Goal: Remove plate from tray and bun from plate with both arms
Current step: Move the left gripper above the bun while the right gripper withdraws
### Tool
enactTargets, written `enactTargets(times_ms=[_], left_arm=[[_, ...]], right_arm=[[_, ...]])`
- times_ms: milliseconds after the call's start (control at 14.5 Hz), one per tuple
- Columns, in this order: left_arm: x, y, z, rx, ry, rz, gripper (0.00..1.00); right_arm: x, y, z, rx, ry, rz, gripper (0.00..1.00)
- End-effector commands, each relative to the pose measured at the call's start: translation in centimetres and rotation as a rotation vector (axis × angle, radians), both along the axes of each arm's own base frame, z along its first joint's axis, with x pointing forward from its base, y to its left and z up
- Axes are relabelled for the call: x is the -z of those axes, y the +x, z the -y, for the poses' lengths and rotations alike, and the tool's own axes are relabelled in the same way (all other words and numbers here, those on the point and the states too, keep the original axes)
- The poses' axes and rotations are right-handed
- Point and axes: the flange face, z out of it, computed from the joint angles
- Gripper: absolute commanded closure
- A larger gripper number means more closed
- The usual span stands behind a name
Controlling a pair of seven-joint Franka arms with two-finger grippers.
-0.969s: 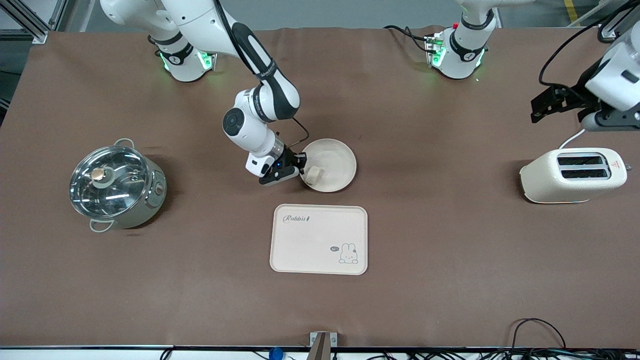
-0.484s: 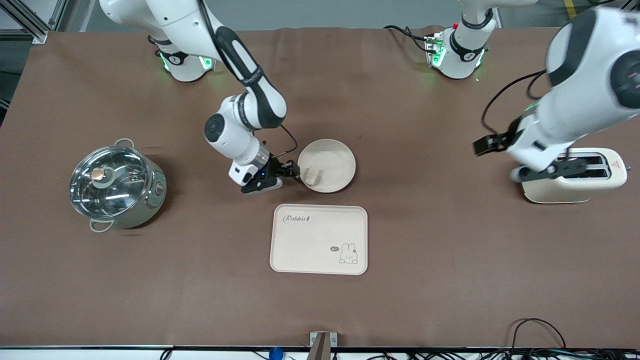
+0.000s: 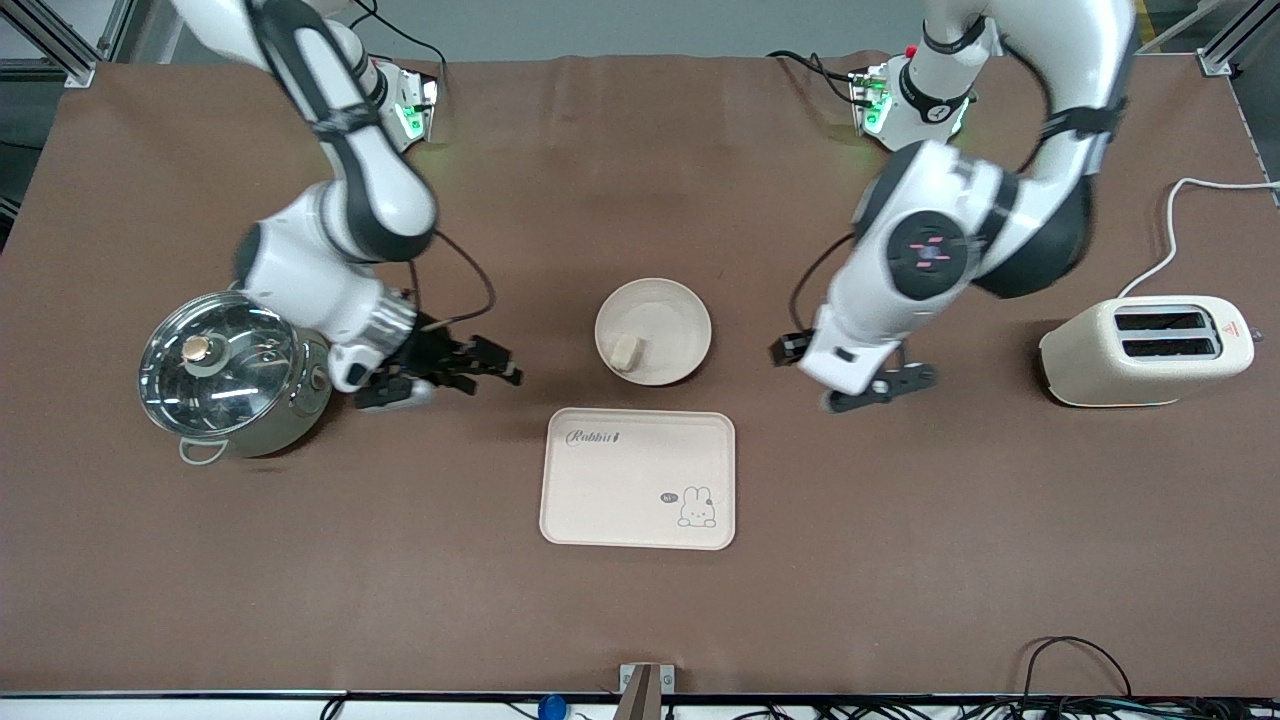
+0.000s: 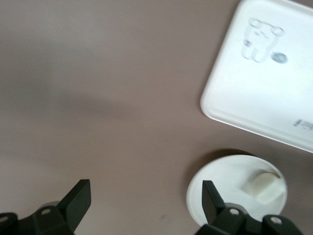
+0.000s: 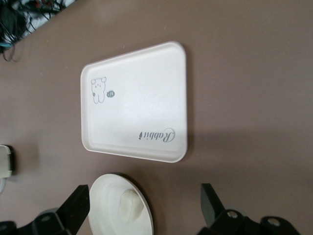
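The round cream plate (image 3: 672, 312) rests on the brown table, just farther from the front camera than the rabbit tray (image 3: 638, 478). The small pale bun (image 3: 626, 351) lies in the plate, close to the rim that faces the tray. My right gripper (image 3: 485, 368) is open and empty over bare table between the pot and the plate. In the right wrist view the plate (image 5: 105, 200) and bun (image 5: 129, 208) show between the open fingers of the right gripper (image 5: 144, 208). My left gripper (image 3: 858, 390) hangs open over the table between plate and toaster. Its wrist view shows the left gripper (image 4: 145, 205), plate (image 4: 230, 171) and bun (image 4: 266, 188).
A steel pot with a glass lid (image 3: 230, 370) stands at the right arm's end. A cream toaster (image 3: 1145, 350) with its cord stands at the left arm's end. The tray appears in both wrist views (image 4: 264, 88) (image 5: 137, 105).
The right gripper let go of the plate's rim, opened and drew back toward the pot. The left arm swung from over the toaster in toward the plate. Plate and bun stayed put.
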Motion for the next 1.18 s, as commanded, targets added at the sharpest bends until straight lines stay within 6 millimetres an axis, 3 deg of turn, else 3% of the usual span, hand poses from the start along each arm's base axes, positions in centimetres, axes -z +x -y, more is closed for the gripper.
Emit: enactTargets(times_ms=[0,69,208,346,484,623,830,1107], left_arm=[[2.3,-0.6,4.7,0.031,-0.042,0.055,0.00],[3.7,-1.4,6.9,0.073,-0.052,0.075,0.01],[6.3,-2.6,9.9,0.133,-0.066,0.106,0.02],[9.4,-4.1,13.0,0.202,-0.071,0.142,0.05],[12.1,-5.6,15.4,0.253,-0.084,0.170,0.05],[13.6,-6.8,17.4,0.264,-0.104,0.180,0.05],[15.0,-7.5,18.0,0.276,-0.103,0.174,0.08],[16.5,-8.8,19.1,0.288,-0.104,0.161,0.12]], right_arm=[[-4.0,-1.4,8.3,-0.009,-0.022,-0.035,0.00],[-5.3,-1.5,11.0,-0.040,-0.041,-0.066,0.00],[-10.0,-1.4,15.5,-0.125,-0.153,-0.077,0.00],[-15.2,-2.2,19.0,-0.205,-0.288,-0.095,0.00],[-20.8,-3.5,20.9,-0.244,-0.422,-0.095,0.00],[-24.8,-4.9,21.7,-0.256,-0.507,-0.095,0.00],[-29.9,-5.7,22.0,-0.266,-0.678,-0.074,0.00],[-30.2,-5.6,21.6,-0.269,-0.680,-0.073,0.00]])
